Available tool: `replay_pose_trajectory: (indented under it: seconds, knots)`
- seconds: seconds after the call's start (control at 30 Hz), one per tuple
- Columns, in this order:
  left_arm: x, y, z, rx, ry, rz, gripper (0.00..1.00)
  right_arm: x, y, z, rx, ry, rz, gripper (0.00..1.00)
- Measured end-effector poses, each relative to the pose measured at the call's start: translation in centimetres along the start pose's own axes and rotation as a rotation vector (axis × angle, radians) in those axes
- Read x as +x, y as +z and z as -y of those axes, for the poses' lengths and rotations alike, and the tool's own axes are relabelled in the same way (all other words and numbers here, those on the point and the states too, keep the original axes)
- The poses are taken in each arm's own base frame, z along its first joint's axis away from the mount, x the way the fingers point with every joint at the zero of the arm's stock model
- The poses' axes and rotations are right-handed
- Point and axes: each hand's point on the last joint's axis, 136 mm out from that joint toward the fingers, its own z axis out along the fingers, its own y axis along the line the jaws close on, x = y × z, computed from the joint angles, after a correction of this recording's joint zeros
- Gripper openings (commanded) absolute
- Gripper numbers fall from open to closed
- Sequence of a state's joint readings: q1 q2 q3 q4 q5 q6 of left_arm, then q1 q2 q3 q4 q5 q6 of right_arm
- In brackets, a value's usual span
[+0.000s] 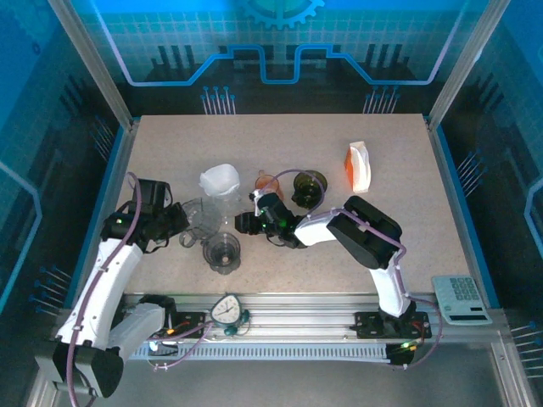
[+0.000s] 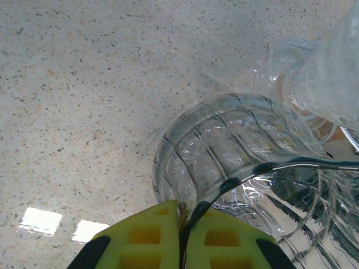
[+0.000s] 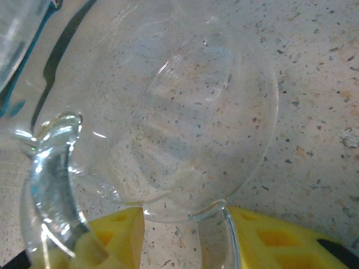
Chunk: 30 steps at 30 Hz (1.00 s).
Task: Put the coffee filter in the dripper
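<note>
Most of the desk [image 1: 170, 140] lies bare along its far edge and toward its right edge, so the open room is there. The things gather near the middle. An orange-and-white packet [image 1: 360, 165] lies toward the far right corner, well apart from the rest. The white coffee filter [image 1: 219, 180] stands near the middle, just behind the glass dripper [image 1: 201, 216]. My left gripper [image 2: 182, 238] is closed, its yellow pads [image 2: 140, 241] pinching the dripper's ribbed rim. Toward the near edge stands a glass cup [image 1: 222, 252]. My right gripper [image 3: 185, 246] is low behind it and to the right, fingers [image 3: 275, 241] part open around the handle of the clear glass vessel by the filter. Two small pieces, an orange piece [image 1: 267, 181] and a dark piece [image 1: 308, 185], sit right of the filter.
</note>
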<state>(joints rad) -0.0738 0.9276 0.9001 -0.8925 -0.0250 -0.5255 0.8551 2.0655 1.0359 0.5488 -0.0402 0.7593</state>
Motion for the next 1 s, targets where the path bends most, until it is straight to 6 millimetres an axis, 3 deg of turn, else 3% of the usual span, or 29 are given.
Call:
replay_pose_trajectory:
  seconds: [0.27, 0.5, 0.7, 1.0]
  knots:
    - [0.2, -0.7, 0.6, 0.044, 0.002, 0.005, 0.0, 1.3, -3.4, 0.7, 0.038, 0.004, -0.005, 0.47]
    - [1.7, -1.6, 1.4, 0.079, 0.027, -0.014, 0.0, 1.5, -7.7, -0.5, 0.043, -0.015, 0.027, 0.49]
    - [5.2, -2.4, 4.3, 0.146, 0.143, -0.074, 0.0, 1.5, -13.0, -0.7, 0.089, -0.036, 0.076, 0.51]
    - [11.3, -0.9, 9.3, 0.147, 0.355, -0.183, 0.0, -0.1, -23.0, 2.2, 0.284, -0.074, 0.22, 0.55]
